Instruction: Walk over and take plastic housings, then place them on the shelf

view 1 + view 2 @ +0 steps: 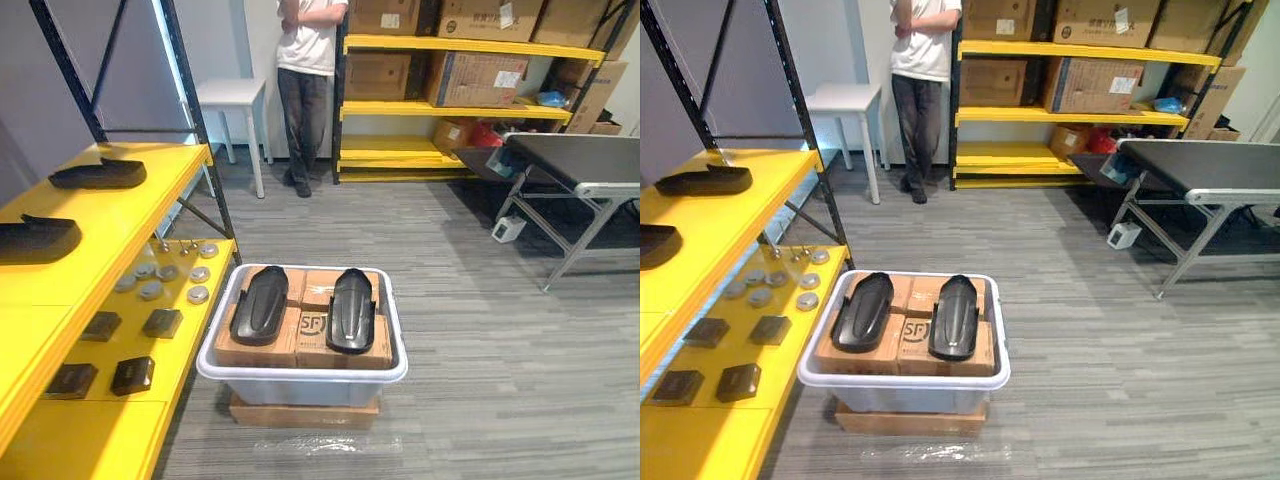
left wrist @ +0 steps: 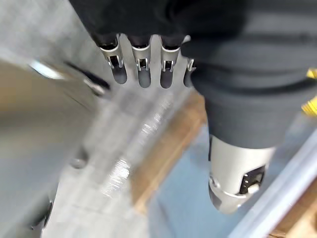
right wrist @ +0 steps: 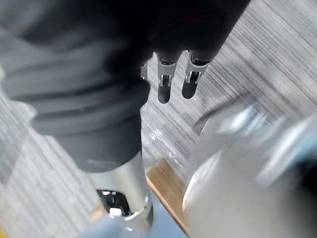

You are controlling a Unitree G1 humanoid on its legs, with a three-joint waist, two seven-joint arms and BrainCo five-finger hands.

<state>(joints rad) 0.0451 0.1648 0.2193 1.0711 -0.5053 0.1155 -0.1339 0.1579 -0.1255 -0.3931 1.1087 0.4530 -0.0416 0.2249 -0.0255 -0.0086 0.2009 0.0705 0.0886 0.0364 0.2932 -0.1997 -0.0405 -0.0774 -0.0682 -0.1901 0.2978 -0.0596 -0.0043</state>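
Two black plastic housings point(image 1: 258, 305) point(image 1: 351, 310) lie side by side on cardboard boxes point(image 1: 318, 288) inside a white bin point(image 1: 300, 372) on the floor just ahead. To the left stands a yellow shelf point(image 1: 130, 215); two more black housings point(image 1: 98, 175) point(image 1: 35, 240) rest on its upper level. My left hand point(image 2: 141, 74) hangs with straight fingers above the floor near the bin's edge and holds nothing. My right hand point(image 3: 165, 84) also hangs with straight fingers over the grey floor, empty.
The lower shelf level carries round metal parts point(image 1: 165, 280) and small dark blocks point(image 1: 130, 345). A flat cardboard piece point(image 1: 305, 412) lies under the bin. A person point(image 1: 305, 80) stands at the back beside a white table point(image 1: 235, 95), a yellow rack of boxes point(image 1: 450, 105) and a conveyor point(image 1: 575, 165).
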